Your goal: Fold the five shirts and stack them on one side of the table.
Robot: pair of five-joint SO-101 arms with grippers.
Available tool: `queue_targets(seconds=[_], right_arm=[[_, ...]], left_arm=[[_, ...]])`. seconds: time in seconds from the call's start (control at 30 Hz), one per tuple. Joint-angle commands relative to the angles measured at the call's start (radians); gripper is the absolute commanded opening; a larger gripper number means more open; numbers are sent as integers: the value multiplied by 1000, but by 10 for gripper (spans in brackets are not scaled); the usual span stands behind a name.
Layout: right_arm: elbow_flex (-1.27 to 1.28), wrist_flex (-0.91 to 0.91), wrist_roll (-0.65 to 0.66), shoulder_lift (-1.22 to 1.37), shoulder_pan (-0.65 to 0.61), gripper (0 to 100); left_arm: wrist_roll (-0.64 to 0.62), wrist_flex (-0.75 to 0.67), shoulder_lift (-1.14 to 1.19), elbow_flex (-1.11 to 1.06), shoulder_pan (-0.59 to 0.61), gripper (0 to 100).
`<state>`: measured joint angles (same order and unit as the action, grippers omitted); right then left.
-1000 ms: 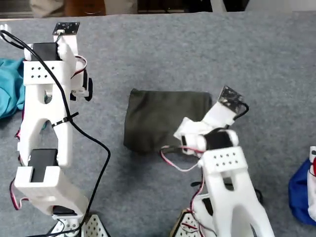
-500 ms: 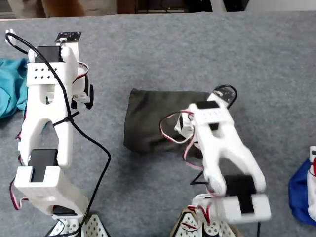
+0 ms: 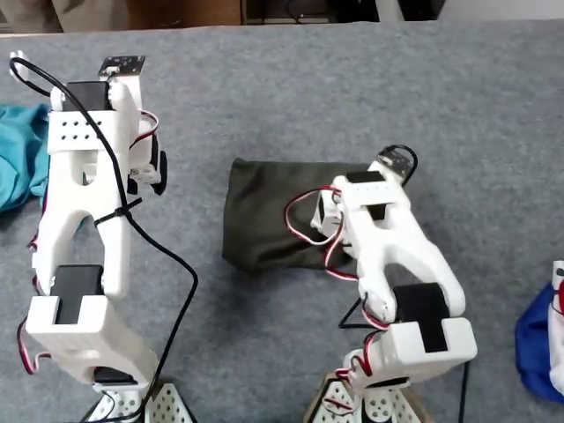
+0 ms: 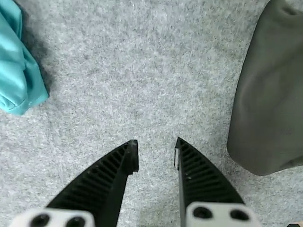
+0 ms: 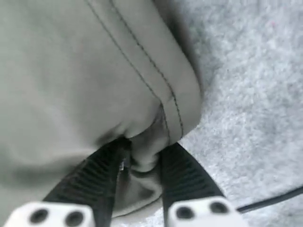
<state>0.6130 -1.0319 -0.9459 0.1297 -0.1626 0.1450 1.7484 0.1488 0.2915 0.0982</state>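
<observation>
Hidden or cut off: in the high view the right arm covers the near right corner of the olive shirt [image 3: 273, 216]. The teal shirt [image 3: 18, 154] runs off the picture's left edge. The blue cloth [image 3: 536, 339] runs off the right edge, so its shape is hard to make out.
Count: three garments on the grey tabletop [image 3: 308, 88], one olive, one teal and one blue; two arms.
Olive shirt: folded into a rough rectangle, lying flat mid-tabletop between the two arms.
Right gripper [image 5: 144, 146]: clamped on a bunched bit of the olive shirt's stitched hem [image 5: 170, 111], at the edge where the cloth meets bare tabletop.
Left gripper [image 4: 155, 142]: fingers apart and holding nothing, over bare tabletop. The teal shirt [image 4: 16, 71] lies to one side of it and the olive shirt's edge [image 4: 270, 94] to the other, and it touches neither.
Teal shirt: crumpled at the far left, well apart from the olive one.
Blue cloth: near right corner, beside the right arm's base.
</observation>
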Motion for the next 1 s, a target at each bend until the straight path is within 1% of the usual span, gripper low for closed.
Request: queue_targets(seconds=[0.0, 0.13, 0.3, 0.37, 0.53, 0.73, 0.83, 0.97], right_arm=[[-25, 15, 43, 65, 12, 6], [-48, -14, 107, 64, 45, 6], [-199, -186, 253, 64, 131, 6], [-280, -216, 307, 67, 173, 6], [-452, -224, 411, 70, 249, 6], [-575, -199, 525, 74, 245, 6], [-591, -160, 621, 74, 245, 7], [-587, -155, 646, 74, 251, 7]], left_arm=[[2, 12, -58, -2, 6, 139], [2, 12, -58, -2, 6, 139], [2, 12, -58, -2, 12, 139], [2, 12, -58, -2, 17, 139], [2, 12, -58, 0, 17, 139], [2, 12, -58, -2, 17, 139], [2, 12, -58, -2, 17, 139], [2, 12, -58, -2, 17, 139]])
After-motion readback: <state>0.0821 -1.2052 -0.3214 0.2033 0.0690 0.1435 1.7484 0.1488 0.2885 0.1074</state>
